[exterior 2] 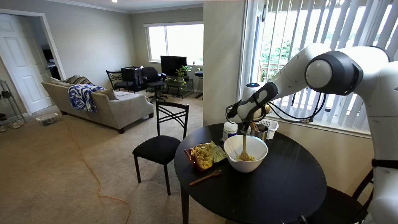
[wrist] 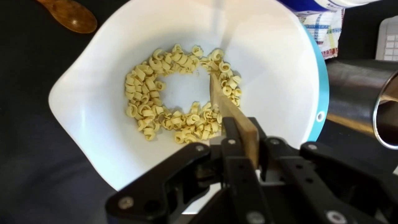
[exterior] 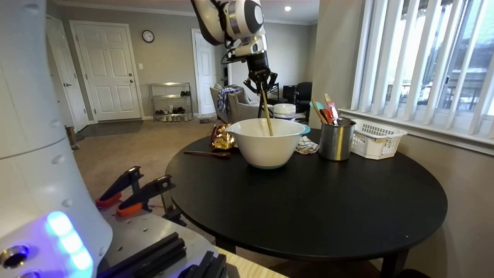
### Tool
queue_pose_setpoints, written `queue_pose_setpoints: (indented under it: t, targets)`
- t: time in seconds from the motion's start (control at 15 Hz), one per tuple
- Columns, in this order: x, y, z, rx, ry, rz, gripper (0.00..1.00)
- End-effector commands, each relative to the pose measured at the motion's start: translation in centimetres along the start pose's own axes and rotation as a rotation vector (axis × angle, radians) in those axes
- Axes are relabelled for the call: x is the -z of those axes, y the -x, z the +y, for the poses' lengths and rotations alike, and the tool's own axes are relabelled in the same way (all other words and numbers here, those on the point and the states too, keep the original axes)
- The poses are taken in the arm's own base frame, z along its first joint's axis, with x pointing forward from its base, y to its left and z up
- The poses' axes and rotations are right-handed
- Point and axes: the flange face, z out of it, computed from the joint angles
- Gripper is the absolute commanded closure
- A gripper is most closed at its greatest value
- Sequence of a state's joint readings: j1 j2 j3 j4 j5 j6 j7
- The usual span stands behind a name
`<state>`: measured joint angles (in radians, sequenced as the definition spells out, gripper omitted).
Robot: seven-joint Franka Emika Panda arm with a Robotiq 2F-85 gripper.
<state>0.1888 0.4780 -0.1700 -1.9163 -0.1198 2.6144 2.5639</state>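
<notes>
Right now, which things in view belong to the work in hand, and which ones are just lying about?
In the work:
claw, gripping the utensil
bowl, which the utensil reaches into
pasta inside it

Apparently just lying about:
spoon
foil bag
cloth
steel pot
basket
tub

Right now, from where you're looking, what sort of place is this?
Probably the living and dining area of a home: there's a sofa with a blanket over its back, a round table holding a bowl, and a shoe rack near a white door.
</notes>
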Motion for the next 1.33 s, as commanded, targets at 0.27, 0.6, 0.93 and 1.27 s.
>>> queue_pose_setpoints:
  t: [0.27,0.6,0.93,1.27]
  targets:
    - [-1.2,-1.0,0.3,0.006,-0.080,0.017,0.96]
    - [-1.6,-0.3,2.1,0.061,-0.083,0.103,0.96]
    - [-1.0,0.4,3.5,0.120,-0.048,0.109,0.96]
    - [-0.4,0.8,3.7,0.148,0.014,0.128,0.96]
